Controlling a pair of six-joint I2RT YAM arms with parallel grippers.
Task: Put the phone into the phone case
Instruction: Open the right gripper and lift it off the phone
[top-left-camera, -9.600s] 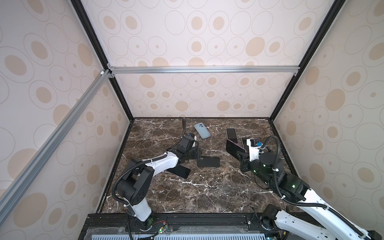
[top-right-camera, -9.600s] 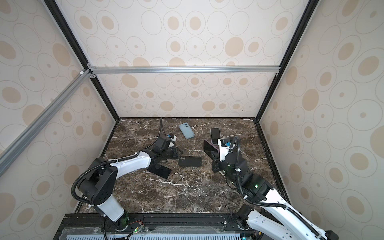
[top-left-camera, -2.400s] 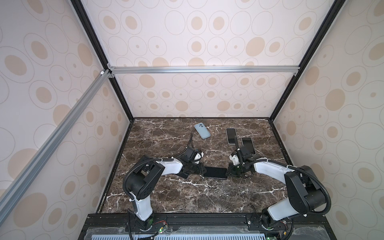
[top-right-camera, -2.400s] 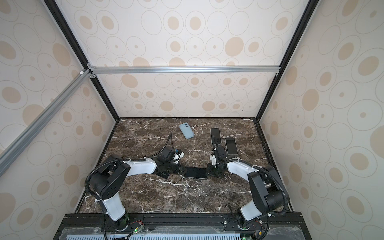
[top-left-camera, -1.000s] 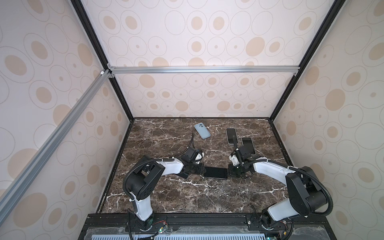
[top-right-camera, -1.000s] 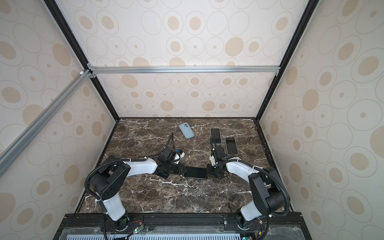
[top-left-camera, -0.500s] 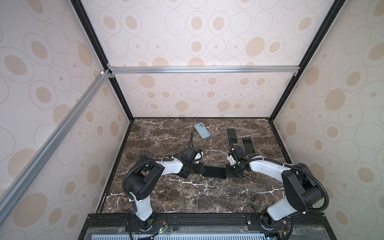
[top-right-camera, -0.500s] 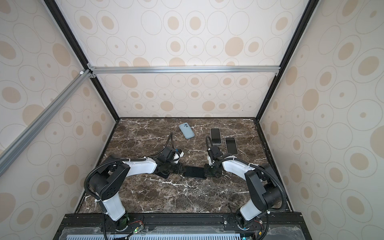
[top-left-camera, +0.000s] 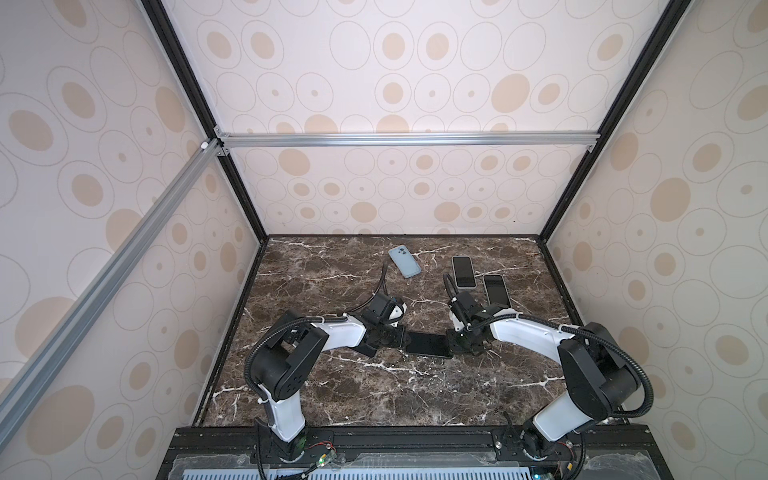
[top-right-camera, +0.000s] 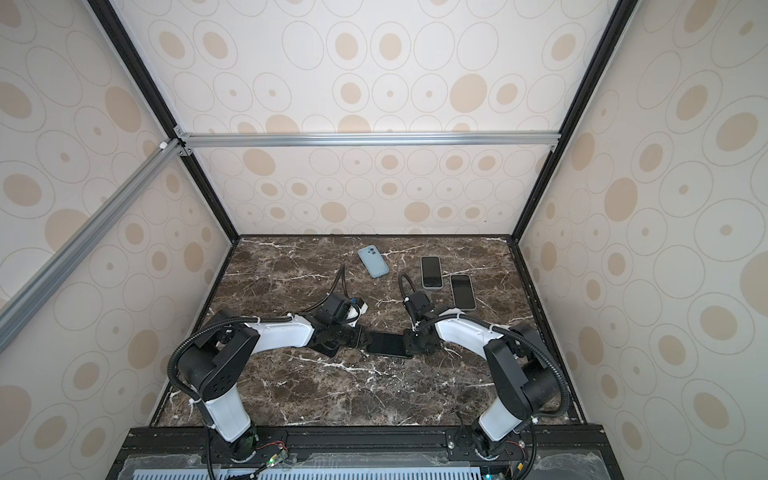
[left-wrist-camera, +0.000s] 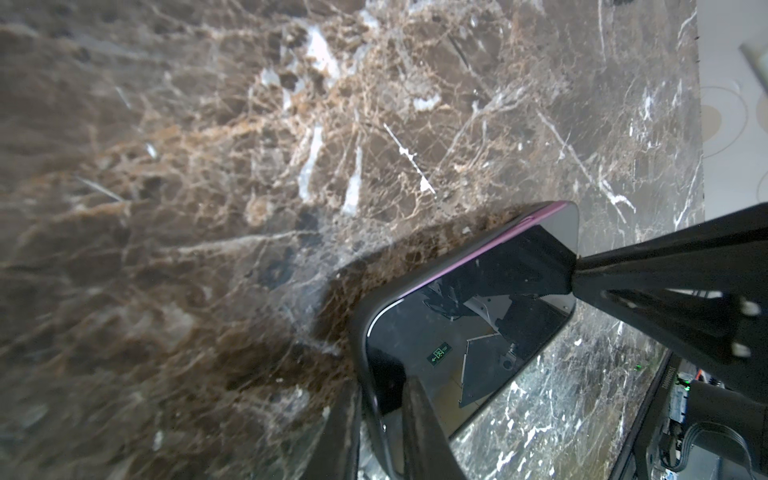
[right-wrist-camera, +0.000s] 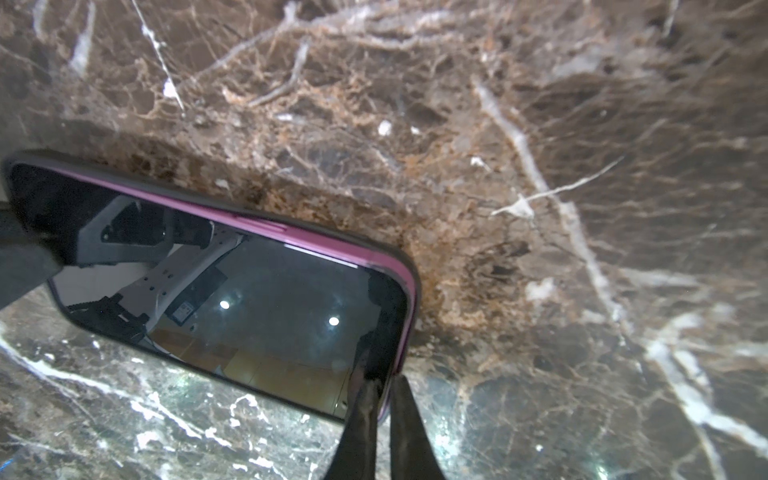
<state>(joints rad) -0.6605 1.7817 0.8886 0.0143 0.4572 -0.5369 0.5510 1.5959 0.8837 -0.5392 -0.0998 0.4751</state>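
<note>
left tool (top-left-camera: 402, 339), right tool (top-left-camera: 452, 344) pinch cased phone (top-left-camera: 428, 344) ends

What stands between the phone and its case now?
Nothing visible. The phone already lies in the black case, pink edge showing; the left gripper clamps one end, the right gripper touches the other.

A blue phone (top-left-camera: 404, 262) lies beside two dark-screened phones (top-left-camera: 463, 272) on marble tabletop (top-left-camera: 374, 399).

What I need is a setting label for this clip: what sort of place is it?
Probably a robot test booth, not a home: patterned panels on a metal frame wall in a marble tabletop, with left arm and right arm mounted in front.
</note>
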